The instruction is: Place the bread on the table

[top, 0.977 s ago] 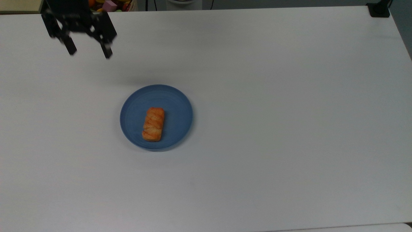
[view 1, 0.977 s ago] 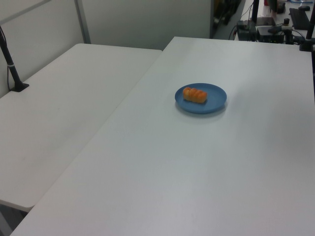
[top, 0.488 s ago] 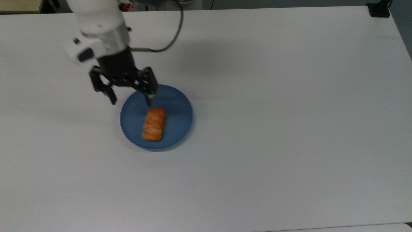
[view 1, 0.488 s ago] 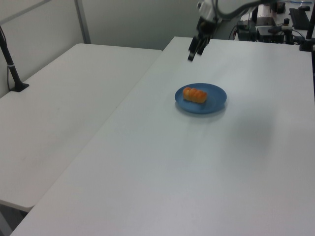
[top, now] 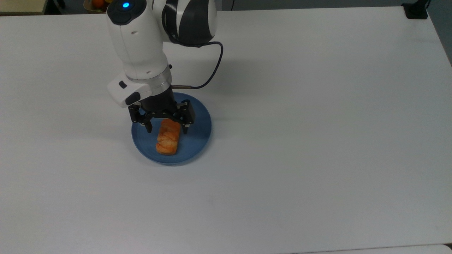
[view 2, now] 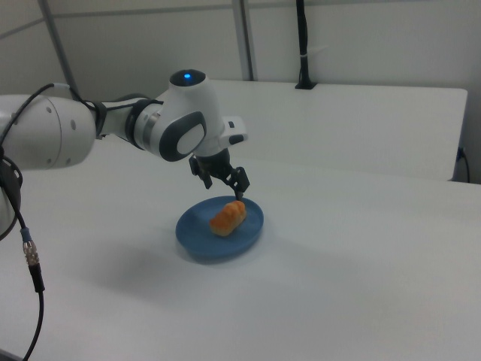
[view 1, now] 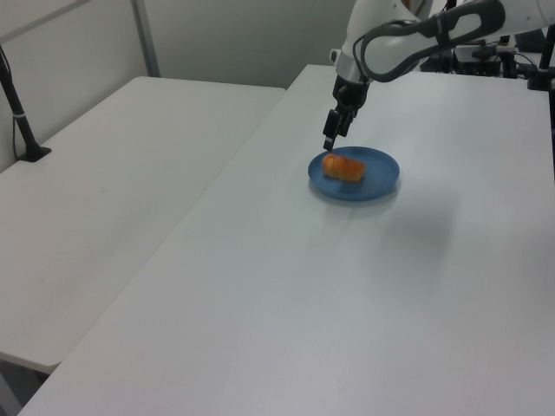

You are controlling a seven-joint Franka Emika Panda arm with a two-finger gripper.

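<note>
A second white table (view 1: 113, 165) beside pale walls (view 2: 150, 37).

A round blue plate (top: 197, 116) sits left of the desk's middle in the top view. A black clamp mount (top: 416, 10) grips the desk's far right corner.

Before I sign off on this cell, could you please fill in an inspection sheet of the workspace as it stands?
Surface: white table, flat and matte; a second white table adjoins it.
Job's things: bread lies on the blue plate, not yet on the table.
Clutter: nothing seen on the table besides the plate.
Grippers: pincer open, its fingers either side of the bread's far end in the top view.
Cables: black cable loops from the arm's wrist.
Surroundings: black camera post clamped at the table's edge; plain walls behind.
</note>
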